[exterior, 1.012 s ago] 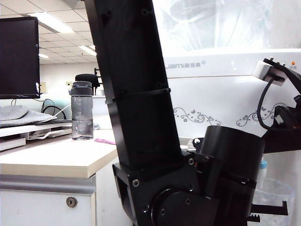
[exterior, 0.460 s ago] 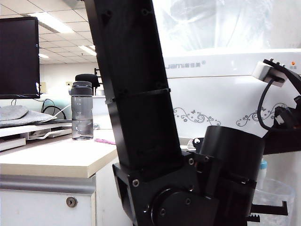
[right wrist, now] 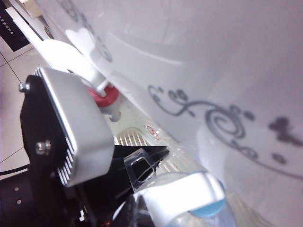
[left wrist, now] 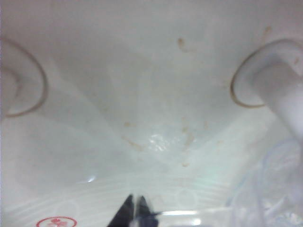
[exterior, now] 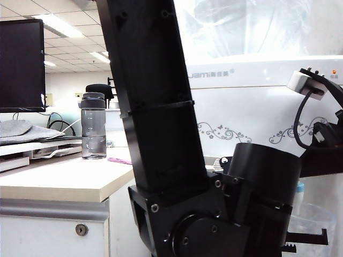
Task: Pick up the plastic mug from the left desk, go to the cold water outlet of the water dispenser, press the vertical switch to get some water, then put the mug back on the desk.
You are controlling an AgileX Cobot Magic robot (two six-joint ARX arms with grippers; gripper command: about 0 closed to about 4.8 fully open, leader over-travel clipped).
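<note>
Plastic mug (exterior: 316, 222), clear and dimpled, up at the water dispenser (exterior: 246, 107), just below the blue-collared tap (exterior: 300, 187) and well apart from the pale worktop (exterior: 59, 182) on the left.

Seen only from the exterior camera: grey bottle (exterior: 93, 126) upright on that worktop, dark monitor (exterior: 21, 64) behind it, small keyhole (exterior: 81, 229) in the front panel, grey lettering and floral scrolls on the dispenser. Much of that view blocked by a thick black arm (exterior: 155, 107) across the middle.

Seen only from the left wrist camera: the inside of the dispenser's white recess, stained in spots, with two round tap bases (left wrist: 265, 75) to either side. Left end effector (left wrist: 135, 213) low in that recess, dark tips pressed together, gripping the mug. Blurred edge of the mug (left wrist: 279, 184) beside it.

Seen only from the right wrist camera: red-collared tap (right wrist: 102, 97) with its long flat lever, and the mug's thin clear handle (right wrist: 142, 168). Right end effector (right wrist: 106, 161) close to that handle, with one ribbed silver pad (right wrist: 75, 127) showing; shut, holding nothing.
</note>
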